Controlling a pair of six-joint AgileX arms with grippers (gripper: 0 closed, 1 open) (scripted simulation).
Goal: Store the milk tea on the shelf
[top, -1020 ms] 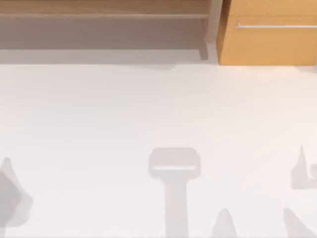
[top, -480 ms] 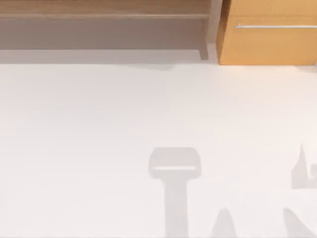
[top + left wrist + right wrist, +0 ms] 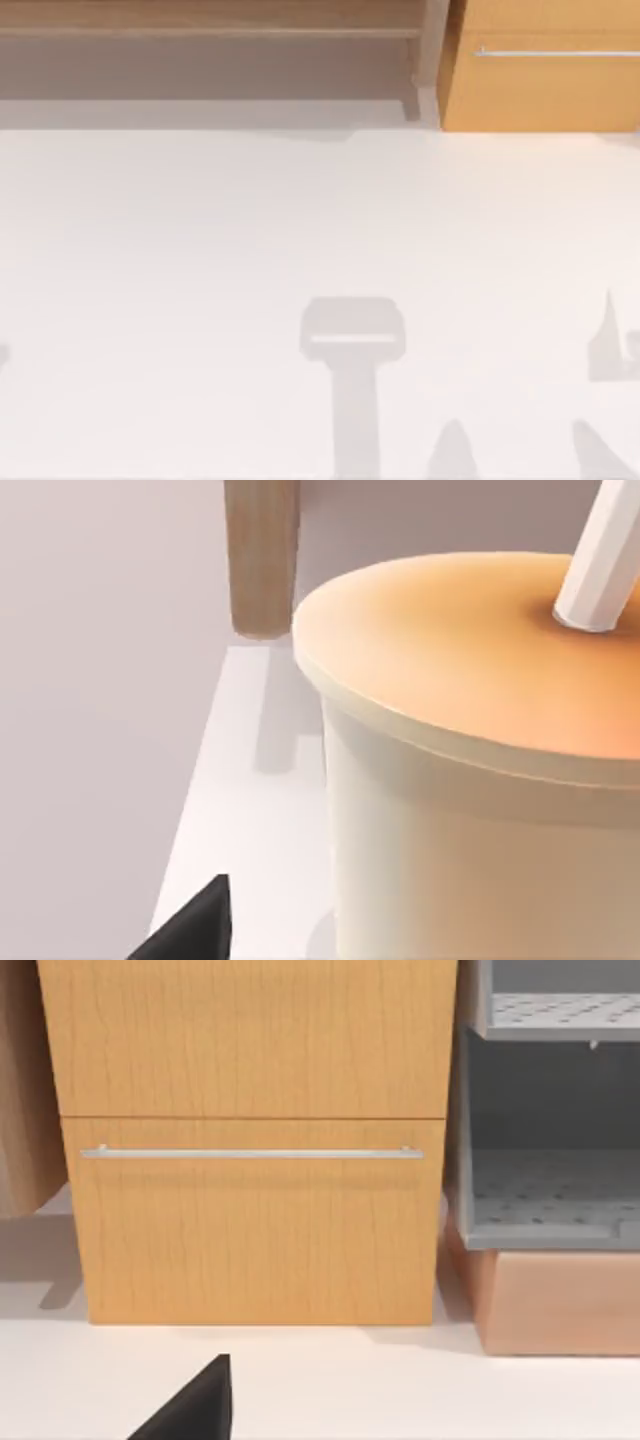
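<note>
The milk tea (image 3: 470, 810) is a cream cup with an orange-tan lid and a white straw (image 3: 605, 560); it stands upright on a white surface very close to the left wrist camera. A pale wooden post (image 3: 260, 560) rises just behind it. One black fingertip (image 3: 195, 930) of my left gripper shows beside the cup, a gap apart from its wall, open. The shelf (image 3: 200, 25) runs along the table's far left, with a grey recess under it and an end post (image 3: 432, 60). My right gripper's fingertip (image 3: 195, 1410) hangs open in front of the cabinet.
A closed orange-brown cabinet (image 3: 540, 85) (image 3: 250, 1220) with a silver bar handle (image 3: 250, 1153) stands at the far right. Beside it in the right wrist view are a grey perforated rack (image 3: 550, 1190) and a peach box (image 3: 560, 1300). Arm shadows lie on the white table (image 3: 200, 250).
The large arm shadow at the table's left edge has slid out to the left, leaving a small sliver there. The shadows on the right are unchanged.
</note>
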